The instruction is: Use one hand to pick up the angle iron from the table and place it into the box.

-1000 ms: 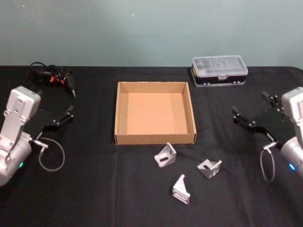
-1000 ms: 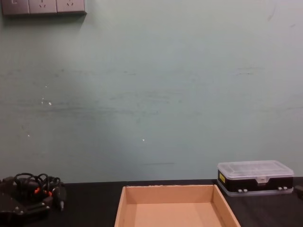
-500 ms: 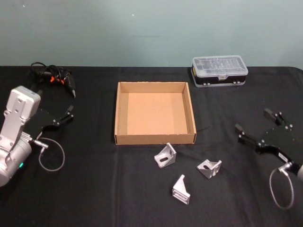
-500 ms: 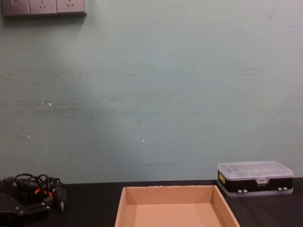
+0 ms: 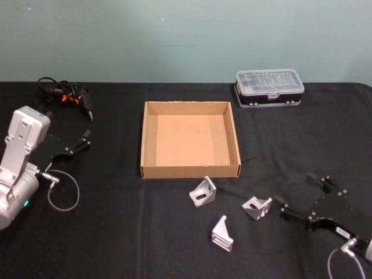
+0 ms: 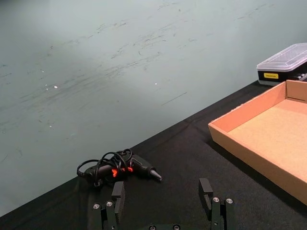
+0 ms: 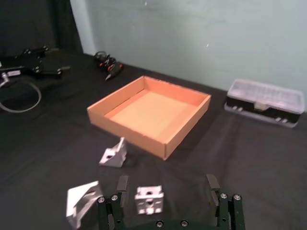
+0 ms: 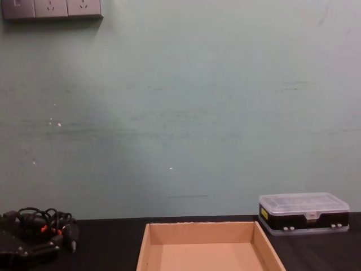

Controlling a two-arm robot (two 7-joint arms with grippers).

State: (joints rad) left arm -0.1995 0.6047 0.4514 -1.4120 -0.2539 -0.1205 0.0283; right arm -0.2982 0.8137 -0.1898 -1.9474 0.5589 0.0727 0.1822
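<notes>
The right gripper (image 7: 166, 184) is facing an angle iron (image 7: 149, 199) on the table (image 7: 268, 158), jaws wide open, empty. The left gripper (image 6: 161, 188) is idling, jaws open.

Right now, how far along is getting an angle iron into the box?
Done: nothing yet; the box is empty and all three angle irons lie on the table. In hand: the right hand is open beside the rightmost angle iron, not gripping it. Left: grasp, lift, place it in the box. The left hand is parked, open, at the left.

Tan box (image 5: 190, 171); black table (image 5: 116, 232); silver angle iron (image 5: 203, 192); pale green wall (image 5: 174, 40)
</notes>
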